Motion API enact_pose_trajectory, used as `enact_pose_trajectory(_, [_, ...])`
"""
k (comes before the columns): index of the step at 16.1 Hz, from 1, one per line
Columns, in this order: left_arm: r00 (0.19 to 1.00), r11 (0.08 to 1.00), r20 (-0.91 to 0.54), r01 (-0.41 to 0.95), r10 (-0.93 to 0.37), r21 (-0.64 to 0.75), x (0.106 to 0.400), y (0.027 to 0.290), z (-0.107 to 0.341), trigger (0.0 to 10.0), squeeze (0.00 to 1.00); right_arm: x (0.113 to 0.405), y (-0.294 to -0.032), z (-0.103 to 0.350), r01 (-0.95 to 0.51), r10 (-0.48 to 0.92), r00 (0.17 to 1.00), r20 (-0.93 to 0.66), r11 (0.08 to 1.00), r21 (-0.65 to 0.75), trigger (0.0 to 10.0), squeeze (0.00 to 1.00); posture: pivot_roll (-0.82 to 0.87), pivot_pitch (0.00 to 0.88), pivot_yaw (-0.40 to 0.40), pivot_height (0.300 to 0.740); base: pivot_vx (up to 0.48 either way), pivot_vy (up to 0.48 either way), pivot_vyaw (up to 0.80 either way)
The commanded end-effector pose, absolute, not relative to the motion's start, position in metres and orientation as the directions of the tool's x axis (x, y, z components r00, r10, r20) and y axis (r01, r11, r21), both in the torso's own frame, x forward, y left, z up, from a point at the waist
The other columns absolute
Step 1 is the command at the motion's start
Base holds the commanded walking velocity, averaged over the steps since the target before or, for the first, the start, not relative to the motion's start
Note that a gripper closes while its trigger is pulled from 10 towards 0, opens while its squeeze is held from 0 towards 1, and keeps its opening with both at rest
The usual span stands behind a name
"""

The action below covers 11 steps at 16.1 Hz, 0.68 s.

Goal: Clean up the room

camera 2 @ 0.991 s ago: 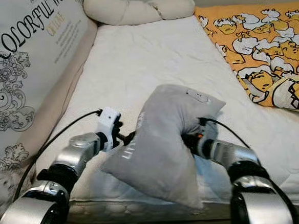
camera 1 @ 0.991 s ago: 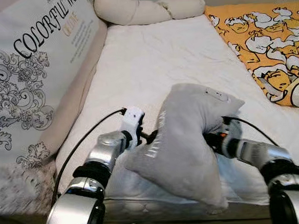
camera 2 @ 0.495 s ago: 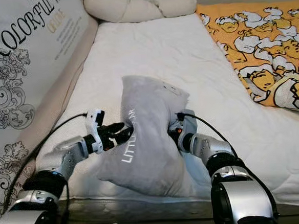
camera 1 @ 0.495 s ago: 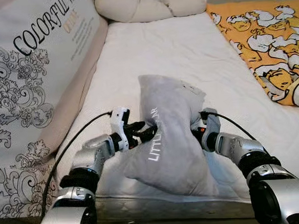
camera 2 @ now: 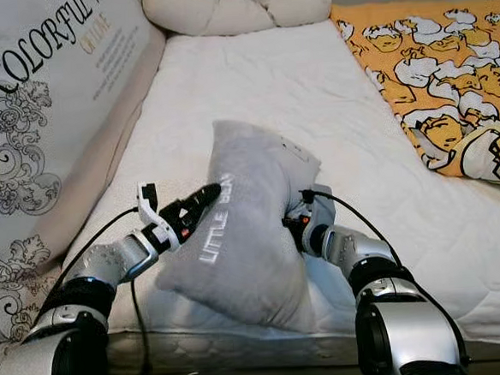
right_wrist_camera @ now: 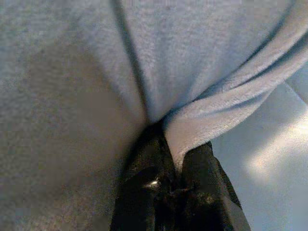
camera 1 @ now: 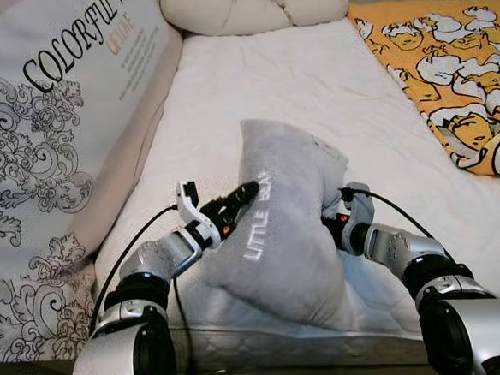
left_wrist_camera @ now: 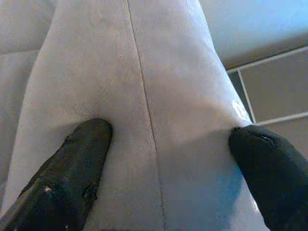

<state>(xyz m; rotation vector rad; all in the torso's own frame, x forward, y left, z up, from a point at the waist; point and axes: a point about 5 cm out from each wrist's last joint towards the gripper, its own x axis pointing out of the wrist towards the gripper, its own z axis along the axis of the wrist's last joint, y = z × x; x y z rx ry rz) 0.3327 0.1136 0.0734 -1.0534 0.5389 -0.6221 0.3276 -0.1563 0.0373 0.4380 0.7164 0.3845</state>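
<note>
A white quilted mattress [camera 1: 312, 89] is lying ahead, with a large printed cushion [camera 1: 48, 124] leaning along its left edge and an orange cartoon blanket [camera 1: 447, 62] spreading over its far right. A gray pillow [camera 1: 287, 228] is standing upright at the near edge. The left gripper [left_wrist_camera: 168, 144] is pressing spread fingers against its side, while the right gripper [right_wrist_camera: 168, 159] is pinching a fold of its fabric.

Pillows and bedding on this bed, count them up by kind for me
Grey pillow, held by the right gripper: 1
Printed cushion: 1
Cream bolster: 1
Orange blanket: 1
Total: 4
</note>
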Motion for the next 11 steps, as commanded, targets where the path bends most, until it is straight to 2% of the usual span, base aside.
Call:
enact_pose_trajectory(1, [0.649, 0.375, -0.132, 0.252, -0.749, -0.892, 0.332, 0.103, 0.077, 10.0, 0.98, 0.332, -0.147, 0.043, -0.214, 0.506, 0.700, -0.504, 0.822, 0.527, 0.0, 0.00, 0.01, 0.000, 0.098, 0.740, 0.000, 0.000, 0.00])
enact_pose_trajectory(2, [0.593, 0.416, -0.184, 0.282, -0.784, -0.864, 0.329, 0.097, 0.075, 10.0, 0.97, 0.335, -0.144, 0.047, -0.227, 0.515, 0.707, -0.485, 0.814, 0.534, 0.0, 0.00, 0.00, 0.000, 0.103, 0.740, 0.000, 0.000, 0.00])
enact_pose_trajectory(3, [0.573, 0.442, -0.206, 0.309, -0.793, -0.842, 0.328, 0.093, 0.075, 10.0, 0.96, 0.337, -0.142, 0.050, -0.238, 0.520, 0.711, -0.473, 0.811, 0.535, 0.0, 0.00, 0.00, 0.000, 0.105, 0.740, 0.000, 0.000, 0.00])
enact_pose_trajectory(6, [0.512, 0.523, -0.289, 0.402, -0.809, -0.752, 0.326, 0.087, 0.072, 10.0, 0.82, 0.341, -0.139, 0.056, -0.249, 0.528, 0.719, -0.452, 0.803, 0.542, 0.0, 0.00, 0.00, 0.000, 0.101, 0.740, 0.000, 0.000, 0.00])
enact_pose_trajectory(7, [0.492, 0.548, -0.321, 0.435, -0.809, -0.714, 0.325, 0.085, 0.071, 10.0, 0.41, 0.343, -0.137, 0.058, -0.259, 0.535, 0.719, -0.444, 0.799, 0.542, 0.0, 0.00, 0.00, 0.000, 0.099, 0.740, 0.000, 0.000, 0.00])
enact_pose_trajectory(8, [0.500, 0.579, -0.346, 0.451, -0.794, -0.679, 0.327, 0.086, 0.072, 4.8, 0.00, 0.345, -0.135, 0.061, -0.271, 0.538, 0.722, -0.435, 0.799, 0.537, 0.0, 0.00, 0.01, 0.000, 0.099, 0.740, 0.000, 0.000, 0.00])
enact_pose_trajectory(9, [0.503, 0.583, -0.347, 0.452, -0.791, -0.674, 0.327, 0.087, 0.073, 4.8, 0.00, 0.345, -0.135, 0.061, -0.272, 0.537, 0.723, -0.434, 0.799, 0.536, 0.0, 0.00, 0.01, 0.000, 0.099, 0.740, 0.000, 0.000, 0.00])
enact_pose_trajectory(10, [0.506, 0.587, -0.346, 0.464, -0.790, -0.663, 0.327, 0.084, 0.074, 1.2, 0.00, 0.346, -0.135, 0.063, -0.268, 0.536, 0.729, -0.426, 0.796, 0.543, 0.0, 0.00, 0.02, 0.000, 0.077, 0.740, 0.000, 0.000, 0.00])
enact_pose_trajectory(11, [0.517, 0.591, -0.340, 0.465, -0.786, -0.659, 0.326, 0.081, 0.074, 0.0, 0.00, 0.345, -0.137, 0.062, -0.265, 0.537, 0.726, -0.429, 0.795, 0.546, 0.0, 0.00, 0.02, 0.000, 0.055, 0.740, 0.000, 0.000, 0.00])
